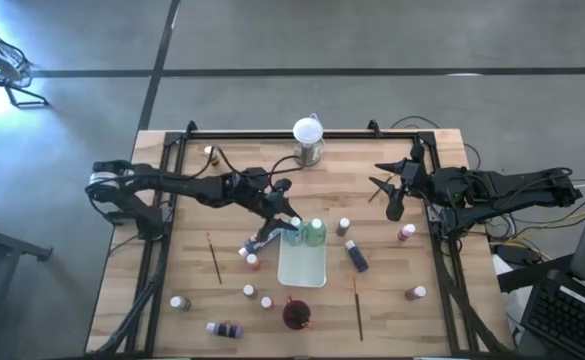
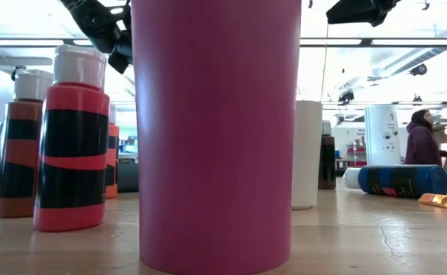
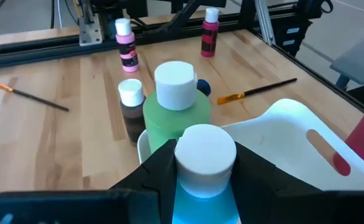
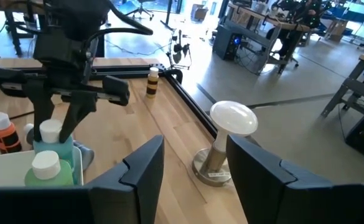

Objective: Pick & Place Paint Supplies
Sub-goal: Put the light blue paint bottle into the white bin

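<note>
teal bottle [image 3: 205, 180] half-hidden in left hand [image 3: 205, 163]

Bright overhead light, low view bg overexposed, near cup [image 2: 215, 130] blurred

Left arm reaching from my 9 o'clock toward worktop centre, elbow low, wrist angled down. Left end effector [image 1: 290, 226] sits just at 9 o'clock of centre, fingers [image 3: 154, 168] clamped on white-capped teal bottle [image 3: 205, 163], one finger each side of neck below cap. Right arm parked at 3 o'clock, forearm reaching in across worktop edge, wrist turned inward. Right end effector [image 1: 394, 203] held above worktop, fingers [image 4: 138, 165] spread apart, gripping nothing.
</note>
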`<control>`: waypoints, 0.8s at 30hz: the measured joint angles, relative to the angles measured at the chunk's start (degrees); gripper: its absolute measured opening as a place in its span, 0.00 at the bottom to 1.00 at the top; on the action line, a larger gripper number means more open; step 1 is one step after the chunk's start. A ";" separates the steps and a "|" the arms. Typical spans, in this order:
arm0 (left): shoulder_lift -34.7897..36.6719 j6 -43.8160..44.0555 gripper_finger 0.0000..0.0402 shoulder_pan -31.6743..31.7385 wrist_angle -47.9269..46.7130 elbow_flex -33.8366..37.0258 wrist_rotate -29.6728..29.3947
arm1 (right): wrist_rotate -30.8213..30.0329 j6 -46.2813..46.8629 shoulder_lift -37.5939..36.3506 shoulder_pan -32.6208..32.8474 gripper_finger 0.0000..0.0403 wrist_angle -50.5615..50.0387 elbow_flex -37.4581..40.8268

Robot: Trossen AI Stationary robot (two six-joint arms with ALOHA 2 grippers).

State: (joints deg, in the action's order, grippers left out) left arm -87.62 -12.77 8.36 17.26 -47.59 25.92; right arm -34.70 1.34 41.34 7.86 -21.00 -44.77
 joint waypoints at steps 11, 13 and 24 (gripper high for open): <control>-0.52 -3.76 0.30 -0.19 0.99 0.00 -0.50 | 0.00 0.09 0.00 0.00 0.36 -0.21 0.00; -0.52 -3.73 0.31 -0.20 0.87 0.00 -0.55 | 0.00 0.00 0.00 0.00 0.35 -0.23 0.00; -0.06 -1.92 0.62 -0.18 0.24 -0.53 -0.91 | 0.02 0.13 0.00 0.00 0.36 -0.22 0.00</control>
State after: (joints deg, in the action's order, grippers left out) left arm -87.68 -14.69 8.19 17.49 -48.13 25.02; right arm -34.68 1.48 41.34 7.86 -21.22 -44.77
